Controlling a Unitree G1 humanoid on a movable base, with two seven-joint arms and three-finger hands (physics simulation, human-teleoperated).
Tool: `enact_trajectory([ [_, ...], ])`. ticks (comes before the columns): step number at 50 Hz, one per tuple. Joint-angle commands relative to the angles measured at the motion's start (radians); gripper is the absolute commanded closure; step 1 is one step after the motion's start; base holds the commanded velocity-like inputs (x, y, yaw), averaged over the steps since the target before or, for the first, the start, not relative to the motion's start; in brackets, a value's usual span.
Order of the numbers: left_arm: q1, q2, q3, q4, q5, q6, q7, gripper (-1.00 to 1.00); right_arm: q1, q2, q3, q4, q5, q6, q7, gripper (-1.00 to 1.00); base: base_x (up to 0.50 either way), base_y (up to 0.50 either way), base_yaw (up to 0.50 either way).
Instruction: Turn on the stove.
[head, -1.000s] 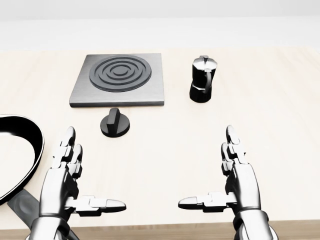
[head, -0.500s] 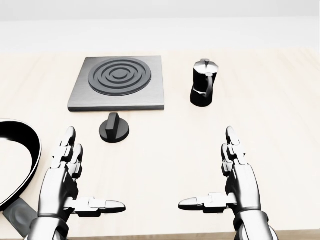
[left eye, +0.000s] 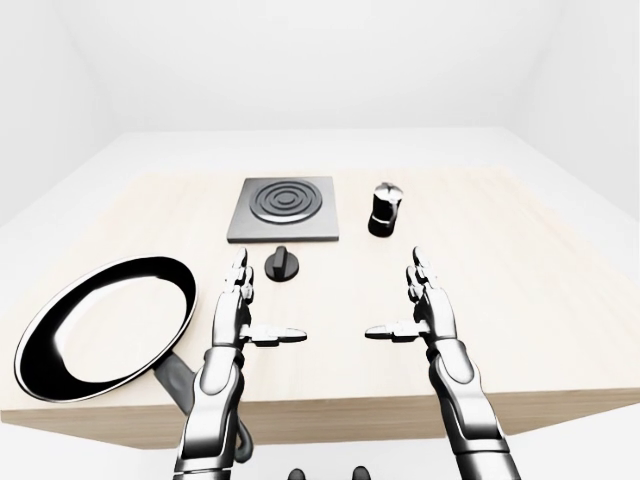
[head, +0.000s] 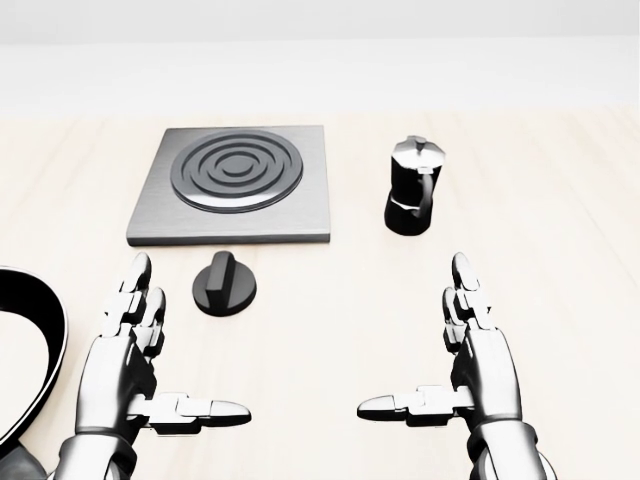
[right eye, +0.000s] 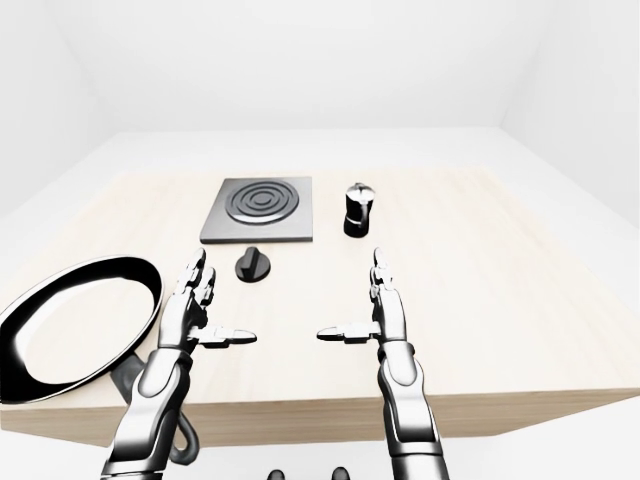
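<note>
Compared with the earlier head-view frames, the whole scene is seen to have shifted downward and grown slightly larger in the picture while both hands hold the same place, so a camera or base movement is indicated, not motion of the things. No contact with the control has been made; the approach step is judged to be in hand. The stove (head: 232, 182) is located at upper left of the head view on the wooden table (head: 560, 260), and its knob (head: 224, 285) is set just below the stove's lower edge, apart from it. The left hand (head: 135, 360) is held below and to the left of the knob, near it but not touching; the right hand (head: 470, 365) is held well apart at lower right. Both hands are spread, fingers extended upward and thumbs turned inward, with nothing grasped. A reach of the left hand up and rightward to the knob, followed by a grip and twist, is judged to be required next. A coffee pot (head: 412, 187) and a frying pan (left eye: 105, 325) are also present.
</note>
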Motion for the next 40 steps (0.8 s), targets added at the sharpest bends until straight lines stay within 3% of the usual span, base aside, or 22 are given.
enact_trajectory([
  [1, -0.002, 0.000, 0.001, 0.002, -0.001, 0.001, -0.001, -1.00, -0.002, 0.000, 0.000, 0.000, 0.000, 0.001, 0.000, -1.00, 0.16, 0.00, 0.00],
  [5, 0.004, -0.001, -0.002, -0.021, -0.003, 0.016, -0.002, -1.00, -0.001, 0.000, 0.000, 0.001, 0.000, -0.001, 0.000, -1.00, 0.16, 0.00, 0.00],
  [24, 0.013, -0.003, -0.004, -0.045, -0.003, 0.032, -0.001, -1.00, 0.002, 0.000, 0.001, -0.003, 0.000, 0.001, 0.000, -1.00, 0.16, 0.00, 0.00],
  [32, 0.008, -0.002, -0.002, -0.021, -0.003, 0.014, -0.003, -1.00, 0.000, 0.000, 0.000, 0.004, -0.001, -0.005, 0.001, -1.00, 0.16, 0.00, 0.00],
  [34, 0.011, -0.002, -0.002, -0.033, -0.004, 0.023, -0.002, -1.00, 0.001, 0.000, 0.000, 0.004, 0.000, -0.004, 0.001, -1.00, 0.17, 0.00, 0.00],
  [40, 0.010, -0.001, -0.002, -0.031, -0.003, 0.022, -0.003, -1.00, 0.003, 0.000, 0.000, -0.001, 0.000, -0.003, 0.001, -1.00, 0.17, 0.00, 0.00],
])
